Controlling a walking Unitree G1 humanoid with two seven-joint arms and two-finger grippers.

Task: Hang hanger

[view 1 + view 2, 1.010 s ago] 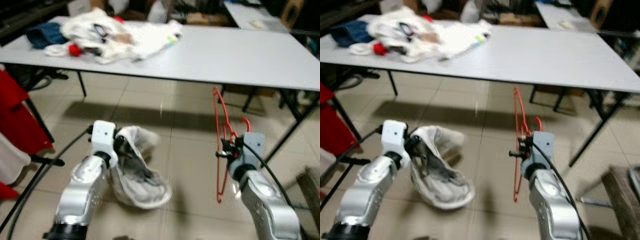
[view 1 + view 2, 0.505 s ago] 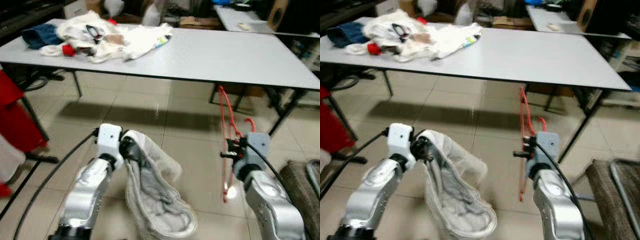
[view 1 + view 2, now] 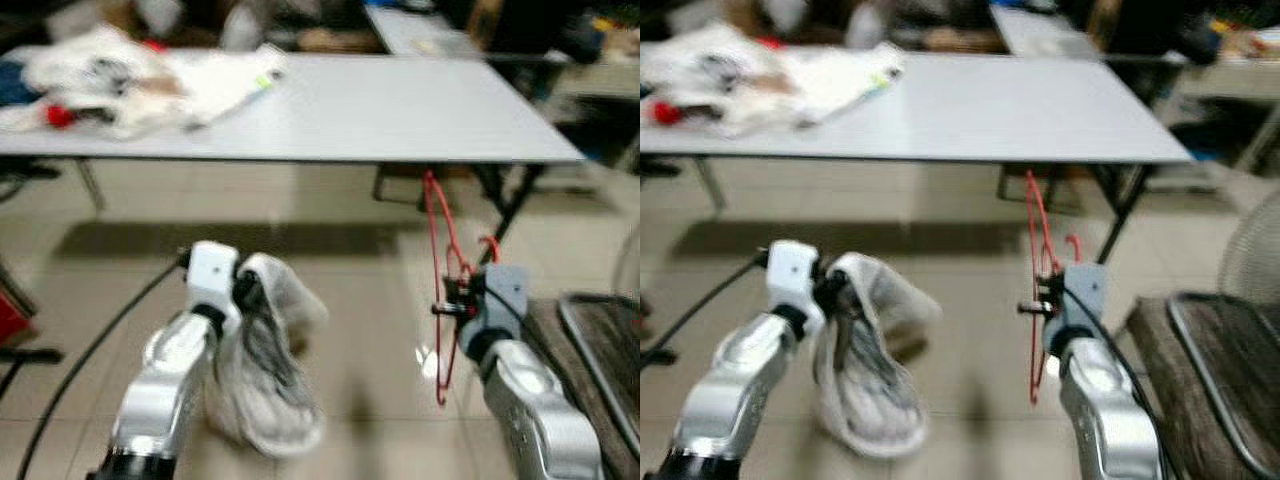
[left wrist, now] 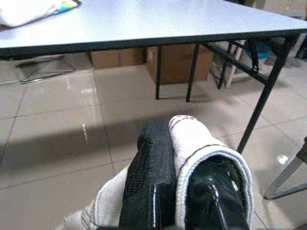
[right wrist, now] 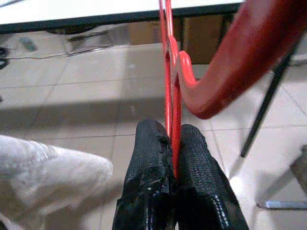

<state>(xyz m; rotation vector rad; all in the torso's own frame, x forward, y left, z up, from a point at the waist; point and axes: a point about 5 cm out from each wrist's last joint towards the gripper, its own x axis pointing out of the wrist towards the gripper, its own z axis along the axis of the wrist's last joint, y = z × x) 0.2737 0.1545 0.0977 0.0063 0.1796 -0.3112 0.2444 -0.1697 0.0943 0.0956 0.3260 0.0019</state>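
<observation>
While blurred, eye views enough to read: right gripper [image 5: 171,143] pinched tight on red hanger [image 3: 443,270], held upright above tiled floor [image 3: 370,330], just short of grey table [image 3: 400,110]. Hook [image 5: 230,62] curving close past right wrist camera. Left gripper [image 4: 180,158] clamped on rim of white garment [image 3: 262,370], hanging below it. Clothes pile [image 3: 130,75] on table's far left.

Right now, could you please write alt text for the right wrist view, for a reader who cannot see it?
The right gripper pinches a thin red hanger between its two black fingers, the hook curving close to the camera. Behind are a tiled floor and a table edge.
</observation>
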